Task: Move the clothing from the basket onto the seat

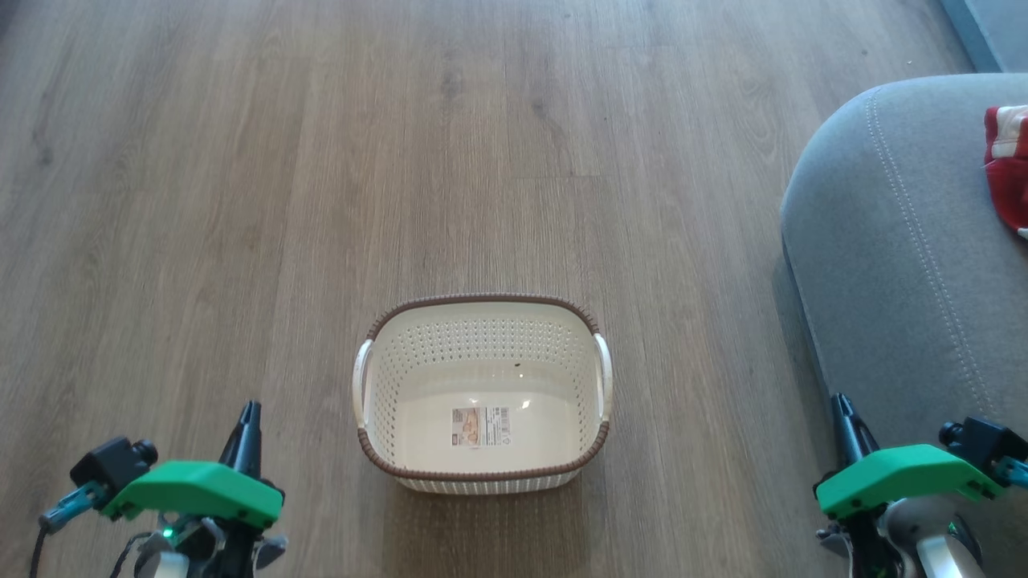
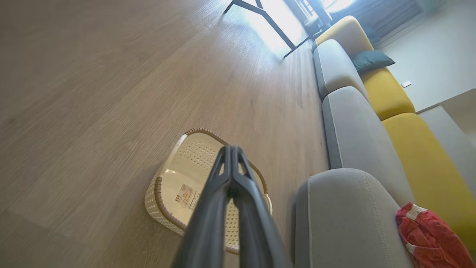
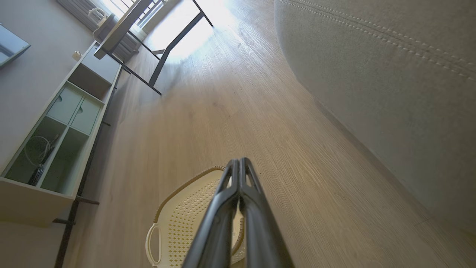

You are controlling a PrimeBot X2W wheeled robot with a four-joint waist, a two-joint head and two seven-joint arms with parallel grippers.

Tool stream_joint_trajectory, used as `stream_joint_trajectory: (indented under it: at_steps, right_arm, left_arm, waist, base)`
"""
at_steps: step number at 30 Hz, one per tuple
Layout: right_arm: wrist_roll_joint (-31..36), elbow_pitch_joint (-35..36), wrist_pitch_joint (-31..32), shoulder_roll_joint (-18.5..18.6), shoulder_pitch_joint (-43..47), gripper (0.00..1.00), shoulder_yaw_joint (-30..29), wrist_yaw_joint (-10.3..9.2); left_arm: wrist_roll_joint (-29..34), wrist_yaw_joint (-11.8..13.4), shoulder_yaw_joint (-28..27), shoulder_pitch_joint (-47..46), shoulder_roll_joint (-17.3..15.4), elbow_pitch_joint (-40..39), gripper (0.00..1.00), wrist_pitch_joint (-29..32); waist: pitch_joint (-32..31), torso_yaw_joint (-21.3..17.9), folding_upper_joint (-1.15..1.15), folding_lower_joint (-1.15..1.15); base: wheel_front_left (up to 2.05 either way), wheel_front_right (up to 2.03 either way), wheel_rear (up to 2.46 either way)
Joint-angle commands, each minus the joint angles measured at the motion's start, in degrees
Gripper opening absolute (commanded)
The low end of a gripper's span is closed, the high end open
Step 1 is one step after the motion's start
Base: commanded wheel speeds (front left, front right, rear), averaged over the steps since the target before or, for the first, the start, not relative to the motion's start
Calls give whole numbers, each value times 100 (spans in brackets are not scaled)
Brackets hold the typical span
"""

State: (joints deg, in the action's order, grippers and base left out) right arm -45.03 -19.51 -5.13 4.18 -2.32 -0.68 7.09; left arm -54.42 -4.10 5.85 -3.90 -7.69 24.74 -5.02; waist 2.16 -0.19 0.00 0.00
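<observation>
Basket [image 1: 482,341] stands on the wood floor [image 1: 281,160], centre of my head view, with a sticker [image 1: 480,426] on its bottom. The clothing [image 1: 1008,168], red with white stripes, lies on the seat [image 1: 883,241] at far right and is cut by the frame edge. My left gripper [image 1: 250,411] sits low left, fingers pressed together, well apart from the basket. My right gripper [image 1: 839,401] sits low right, fingers pressed together too, over the seat's front edge and well short of the clothing. The basket lies between both grippers.
</observation>
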Motion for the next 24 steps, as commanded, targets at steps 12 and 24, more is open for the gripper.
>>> stream_joint_trajectory:
  at_steps: [12,24]
  right_arm:
    - [-862,258,208,2,-292,0,-100,21]
    - [-1660,318,406,-25,-311,0,-202,25]
  left_arm:
    - [-689,-86,-353,-247,53,-359,0,201]
    - [-1328,-138,-537,-244,142,-505,0,398]
  waist:
    - [-33,3,0,0]
    - [-67,6,0,0]
  base:
    - [0,0,0]
    - [0,0,0]
